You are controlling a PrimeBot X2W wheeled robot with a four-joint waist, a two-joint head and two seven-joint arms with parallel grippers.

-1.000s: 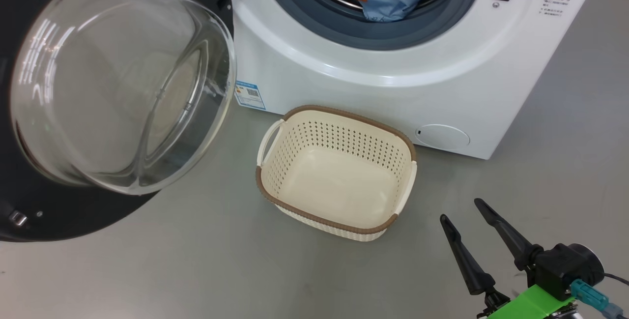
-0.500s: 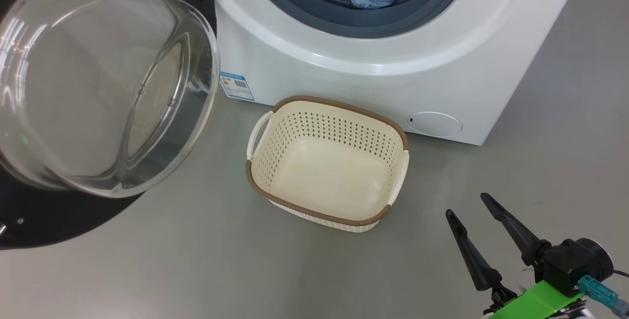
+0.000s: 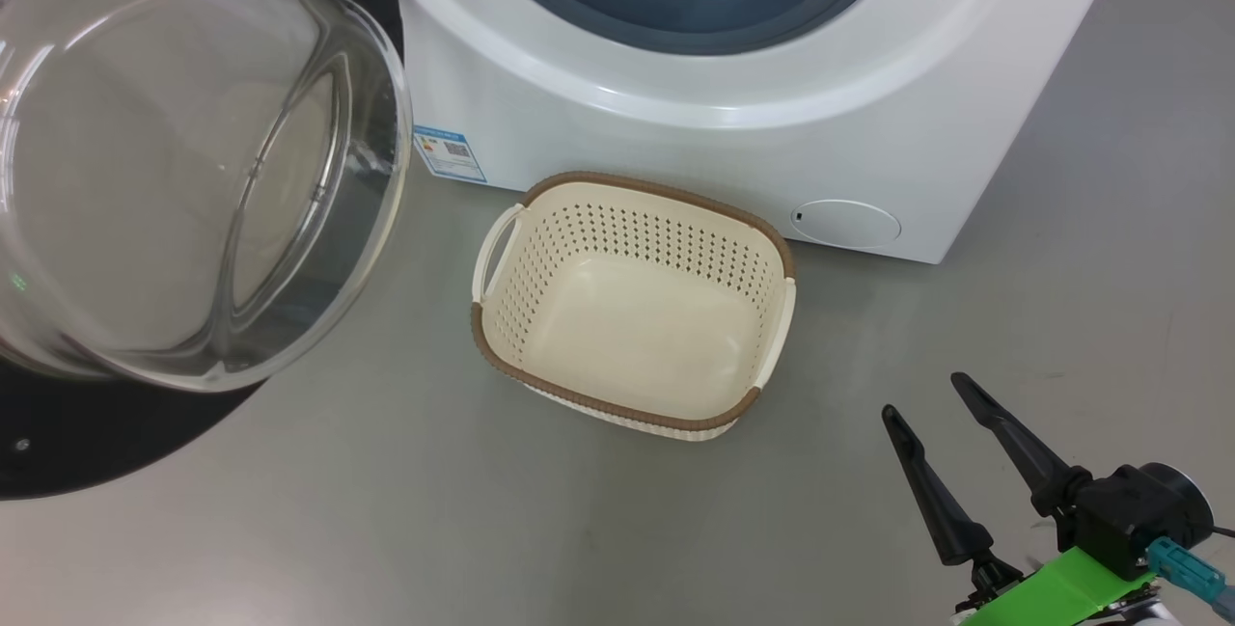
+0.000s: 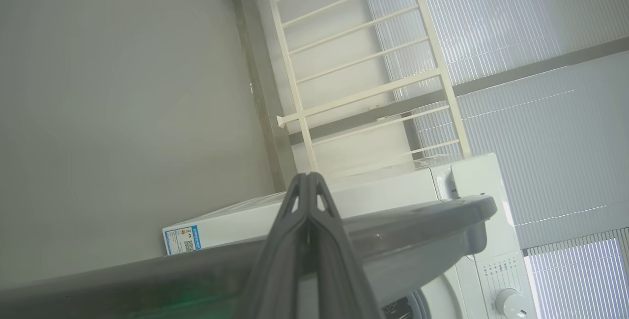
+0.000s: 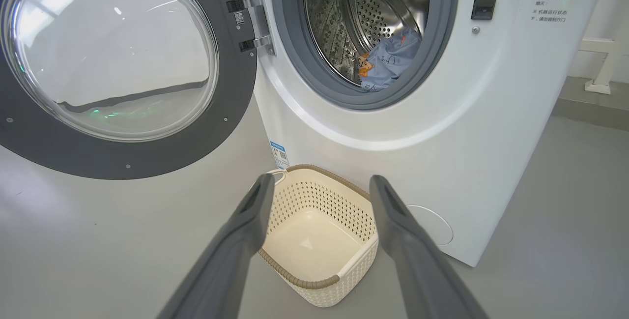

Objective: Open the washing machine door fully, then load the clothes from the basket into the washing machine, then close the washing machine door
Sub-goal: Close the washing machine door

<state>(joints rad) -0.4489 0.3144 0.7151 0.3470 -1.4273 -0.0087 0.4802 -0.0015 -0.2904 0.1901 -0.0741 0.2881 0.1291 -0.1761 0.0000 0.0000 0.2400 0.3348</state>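
The washing machine (image 3: 733,153) was pictured with its door (image 3: 193,173) swung wide to the left, the basket (image 3: 617,411) seen empty and the clothes (image 5: 390,61) lodged inside. The left gripper (image 4: 308,177), fingers pressed together, was judged nearer the door's edge; the right gripper (image 3: 922,394) was held spread, well apart.

Your right gripper (image 3: 923,395) is at the lower right of the head view. Its two long dark fingers are spread well apart, hold nothing, and point up and slightly left. Your left gripper (image 4: 308,176), seen from its own wrist camera, has both fingers pressed together into one narrow point.
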